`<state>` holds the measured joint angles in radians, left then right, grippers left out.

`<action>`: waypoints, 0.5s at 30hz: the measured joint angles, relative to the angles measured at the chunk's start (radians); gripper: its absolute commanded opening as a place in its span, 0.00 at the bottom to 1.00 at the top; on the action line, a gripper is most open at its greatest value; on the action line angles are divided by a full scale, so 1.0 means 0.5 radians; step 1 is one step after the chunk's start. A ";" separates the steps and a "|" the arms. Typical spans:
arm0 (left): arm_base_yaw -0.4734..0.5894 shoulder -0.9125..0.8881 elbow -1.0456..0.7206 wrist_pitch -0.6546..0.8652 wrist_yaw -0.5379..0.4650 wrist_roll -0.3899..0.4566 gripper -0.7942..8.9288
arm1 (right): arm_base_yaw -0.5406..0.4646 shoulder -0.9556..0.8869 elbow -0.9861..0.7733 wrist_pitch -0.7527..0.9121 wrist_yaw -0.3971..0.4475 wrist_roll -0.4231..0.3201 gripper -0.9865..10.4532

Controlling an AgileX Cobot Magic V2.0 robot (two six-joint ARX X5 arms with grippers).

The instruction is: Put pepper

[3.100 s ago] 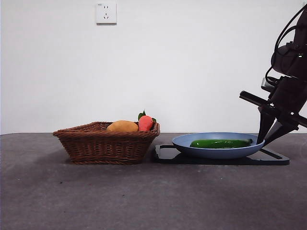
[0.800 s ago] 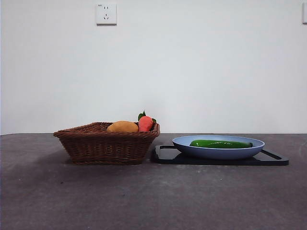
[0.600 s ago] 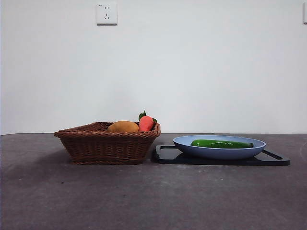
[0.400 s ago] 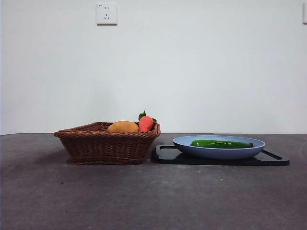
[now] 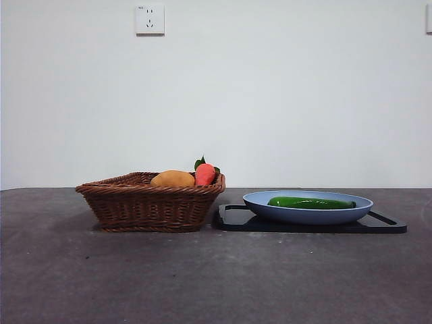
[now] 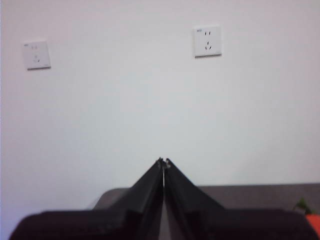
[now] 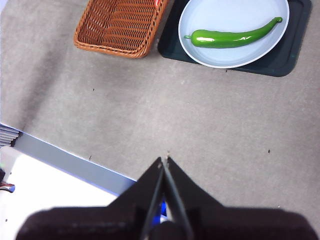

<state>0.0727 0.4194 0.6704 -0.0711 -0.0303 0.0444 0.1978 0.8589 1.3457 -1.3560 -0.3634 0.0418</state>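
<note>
The long glossy green pepper (image 5: 310, 202) lies in the blue plate (image 5: 270, 200) on a black tray (image 5: 233, 217), right of the wicker basket (image 5: 150, 206). In the right wrist view the pepper (image 7: 232, 38) lies across the plate (image 7: 210, 17), far from my right gripper (image 7: 164, 160), which is shut and empty, high above the table. My left gripper (image 6: 163, 162) is shut and empty, raised and facing the white wall. Neither gripper shows in the front view.
The basket holds an orange-yellow fruit (image 5: 172, 179) and a small red fruit with green leaves (image 5: 204, 173). In the right wrist view the basket (image 7: 120, 25) sits beside the tray (image 7: 295, 40), and the table's front edge (image 7: 65, 160) runs below.
The arm that stood at the plate's right end 2.9 s ago has left the front view. The pepper, plate and basket have stayed in place over the last second.
</note>
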 measured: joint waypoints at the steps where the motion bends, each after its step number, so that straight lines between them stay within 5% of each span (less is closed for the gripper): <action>1: 0.010 -0.059 -0.101 0.023 0.001 0.000 0.09 | 0.000 0.000 0.000 0.000 0.000 0.000 0.10; 15: 0.074 -0.615 -1.015 0.072 0.002 -0.160 0.09 | 0.000 0.000 0.000 0.000 0.000 0.000 0.10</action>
<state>0.1097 0.1120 0.1631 -0.0353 -0.0296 -0.0357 0.1978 0.8589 1.3457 -1.3560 -0.3634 0.0418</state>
